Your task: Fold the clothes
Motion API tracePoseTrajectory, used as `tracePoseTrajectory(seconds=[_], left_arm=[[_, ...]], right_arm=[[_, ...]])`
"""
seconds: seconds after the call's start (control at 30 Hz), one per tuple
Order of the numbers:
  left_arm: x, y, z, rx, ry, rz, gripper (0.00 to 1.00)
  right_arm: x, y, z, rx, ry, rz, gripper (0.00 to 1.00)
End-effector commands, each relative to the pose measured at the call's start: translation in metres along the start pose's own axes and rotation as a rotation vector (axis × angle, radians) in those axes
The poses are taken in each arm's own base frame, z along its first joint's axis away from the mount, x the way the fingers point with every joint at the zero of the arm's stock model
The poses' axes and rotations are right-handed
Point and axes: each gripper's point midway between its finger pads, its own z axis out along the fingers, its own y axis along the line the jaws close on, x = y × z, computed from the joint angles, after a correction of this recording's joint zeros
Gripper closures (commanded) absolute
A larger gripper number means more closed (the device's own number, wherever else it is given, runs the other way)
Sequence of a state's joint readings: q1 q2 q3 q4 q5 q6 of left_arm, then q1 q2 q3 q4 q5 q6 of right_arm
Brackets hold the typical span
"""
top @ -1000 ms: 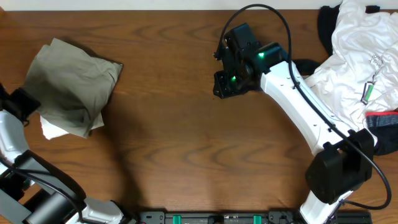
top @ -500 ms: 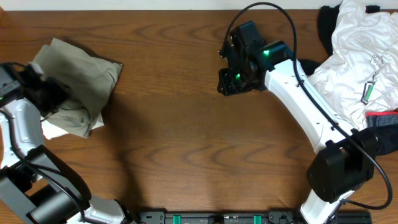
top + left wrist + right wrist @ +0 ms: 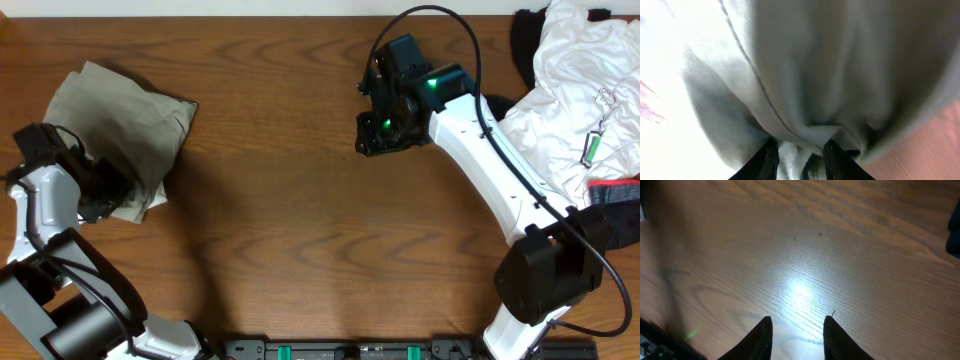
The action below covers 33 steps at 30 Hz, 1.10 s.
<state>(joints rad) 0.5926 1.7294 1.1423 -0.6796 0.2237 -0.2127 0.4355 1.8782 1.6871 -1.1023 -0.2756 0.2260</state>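
Observation:
A folded khaki-grey pair of trousers (image 3: 125, 120) lies at the table's far left, with a bit of white cloth (image 3: 152, 203) showing under its front edge. My left gripper (image 3: 103, 190) is at the bundle's front left edge. In the left wrist view the trousers (image 3: 830, 65) fill the frame and my left gripper (image 3: 800, 146) is part open over the cloth. My right gripper (image 3: 372, 140) hovers over bare table at centre back. In its wrist view the right gripper (image 3: 797, 321) is open with only wood between its fingers.
A heap of unfolded clothes sits at the far right: white shirts (image 3: 570, 90), a black piece (image 3: 525, 45) and a dark one with a red band (image 3: 615, 190). Bare brown wood table (image 3: 290, 230) lies between the two arms.
My left arm swung in from the left edge onto the trousers' front left edge, and its jaws closed partway over the cloth. The right gripper drifted slightly right.

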Motion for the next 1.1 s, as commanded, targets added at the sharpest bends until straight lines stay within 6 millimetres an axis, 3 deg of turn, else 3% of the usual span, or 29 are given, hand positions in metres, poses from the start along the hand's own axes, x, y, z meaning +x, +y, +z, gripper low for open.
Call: tracePoseTrajectory(seconds=[0.0, 0.2, 0.43, 0.57, 0.73, 0.8, 0.9, 0.97, 1.0, 1.07], left_arm=[[0.010, 0.020, 0.016, -0.079, 0.032, -0.047, 0.67], [0.020, 0.031, 0.021, -0.087, 0.084, -0.112, 0.67], [0.010, 0.006, 0.005, 0.040, 0.054, -0.043, 0.67], [0.001, -0.007, -0.027, 0.088, -0.028, -0.014, 0.67], [0.000, -0.052, -0.087, 0.191, -0.198, 0.159, 0.66], [0.007, -0.075, -0.110, 0.226, -0.264, 0.274, 0.61], [0.029, -0.114, -0.139, 0.291, -0.336, 0.436, 0.42], [0.046, -0.137, -0.155, 0.338, -0.366, 0.520, 0.20], [0.054, -0.147, -0.161, 0.362, -0.377, 0.557, 0.04], [0.067, -0.163, -0.170, 0.398, -0.392, 0.611, 0.02]], right_arm=[[-0.001, -0.002, -0.012, 0.001, -0.022, 0.000, 0.68], [0.000, -0.003, -0.012, 0.003, -0.016, -0.006, 0.68], [-0.001, -0.007, -0.013, 0.005, -0.022, 0.000, 0.68], [-0.009, -0.015, -0.023, 0.005, -0.062, 0.012, 0.68], [-0.032, -0.030, -0.052, 0.002, -0.194, 0.036, 0.63], [-0.040, -0.039, -0.065, 0.005, -0.245, 0.051, 0.53], [-0.049, -0.053, -0.081, 0.013, -0.303, 0.075, 0.40], [-0.053, -0.065, -0.091, 0.034, -0.338, 0.095, 0.38], [-0.055, -0.075, -0.096, 0.063, -0.356, 0.111, 0.37], [-0.056, -0.096, -0.104, 0.121, -0.380, 0.146, 0.37]])
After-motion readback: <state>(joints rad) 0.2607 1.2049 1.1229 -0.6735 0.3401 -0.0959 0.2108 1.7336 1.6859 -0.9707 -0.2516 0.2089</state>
